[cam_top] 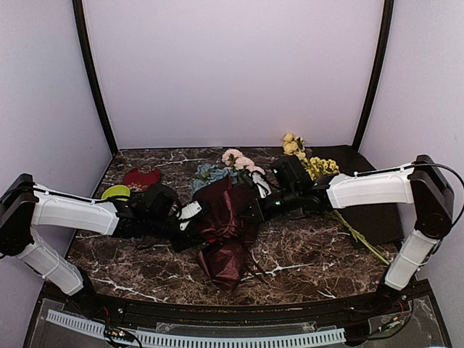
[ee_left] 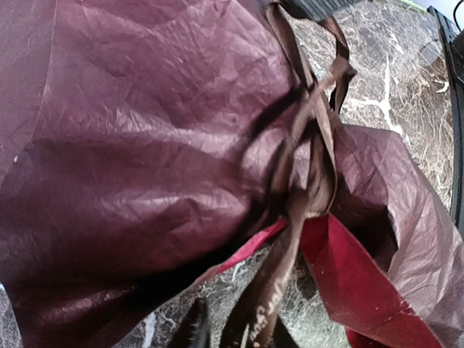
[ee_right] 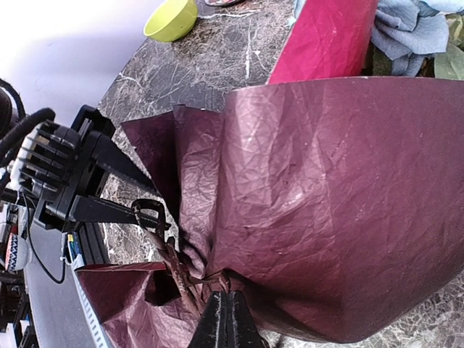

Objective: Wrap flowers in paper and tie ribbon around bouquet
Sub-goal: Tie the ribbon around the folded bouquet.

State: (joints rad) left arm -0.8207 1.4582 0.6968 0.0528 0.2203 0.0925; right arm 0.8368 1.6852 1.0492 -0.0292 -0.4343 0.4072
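The cone-shaped bouquet lies in the middle of the dark marble-patterned desk. Its blossom end points away from the arm bases and its flared tail points toward the near edge. Crinkled, glossy burgundy paper with a brighter red inner face sheathes it and is pinched narrow low down. The flowers, a blue hydrangea-like cluster with pink and white roses, stick out of the far, open end.

A thin dark-brown ribbon is gathered in a knot at the pinched neck. Loose loops stand off the paper, and one tail carries pale lettering.

The left claw reaches the neck from the left. Its two black fingers stand a little apart with the lettered tail running between them; I cannot tell whether they press it. In the right wrist view a ribbon loop sits right at those fingertips.

The right claw meets the neck from the right, its fingers pressed together and their tips at the knot. I cannot tell whether a strand is caught between them.

A lime-green bowl and a small dark-red lump sit at the far left of the desk. Yellow-blossomed stems lie at the far right, behind the right arm.
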